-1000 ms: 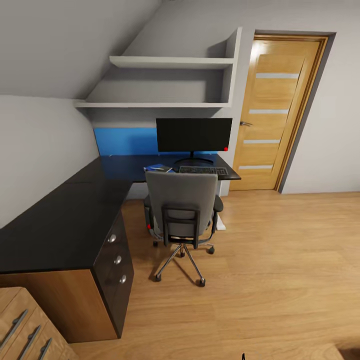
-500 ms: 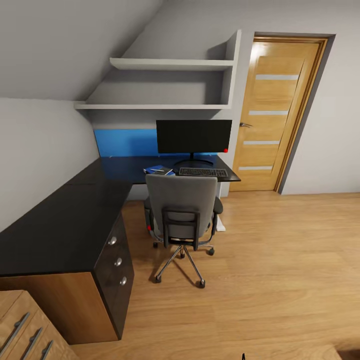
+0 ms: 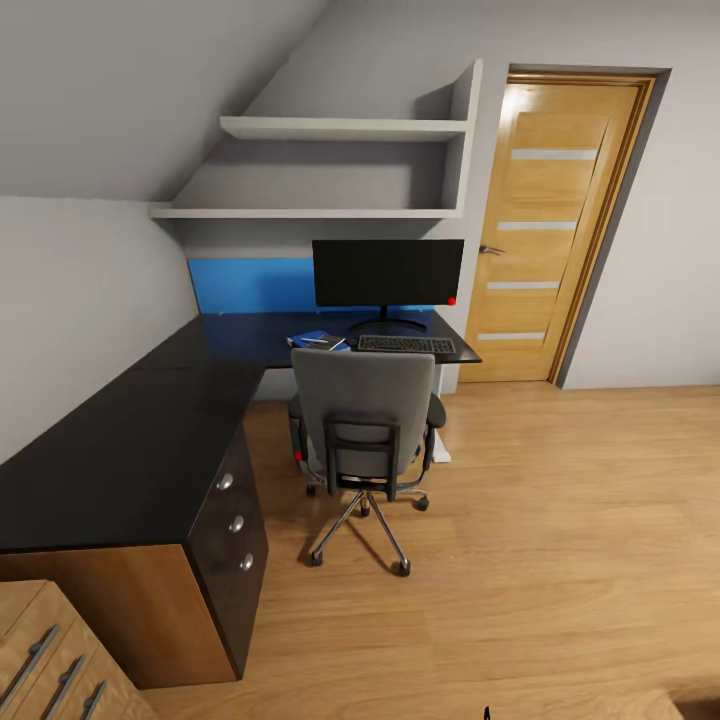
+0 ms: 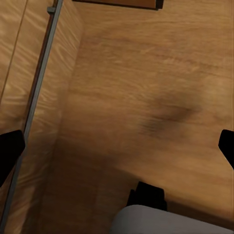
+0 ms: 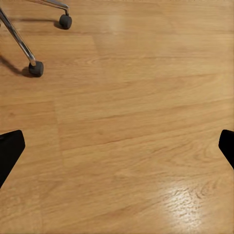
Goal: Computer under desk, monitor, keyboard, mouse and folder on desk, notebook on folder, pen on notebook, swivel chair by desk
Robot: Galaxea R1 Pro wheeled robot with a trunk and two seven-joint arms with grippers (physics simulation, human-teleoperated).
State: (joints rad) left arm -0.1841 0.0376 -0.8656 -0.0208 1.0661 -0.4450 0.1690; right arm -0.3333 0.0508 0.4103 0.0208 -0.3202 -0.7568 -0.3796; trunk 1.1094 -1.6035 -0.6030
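Observation:
The black L-shaped desk (image 3: 130,440) runs along the left wall and across the back. On its far wing stands the monitor (image 3: 388,270), with the keyboard (image 3: 406,344) in front of it. Left of the keyboard lies a blue notebook (image 3: 318,340) with the pen (image 3: 314,341) on top. The grey swivel chair (image 3: 362,415) faces that wing, and its back hides the seat, so the folder is hidden. The mouse is just left of the keyboard, and the computer is partly in view under the desk, behind the chair's left side. My left gripper (image 4: 117,151) hangs open over the floor. My right gripper (image 5: 117,146) is open near the chair's casters (image 5: 35,68).
A light-wood chest (image 3: 45,650) with bar handles (image 4: 36,97) stands at the desk's near end. The black drawer unit (image 3: 235,520) faces the wood floor (image 3: 540,540). A closed wooden door (image 3: 550,220) is at the back right, and wall shelves (image 3: 340,127) hang above the desk.
The whole head picture slid down a few pixels a second ago, so the camera moved. Nothing on the desk and not the chair has shifted.

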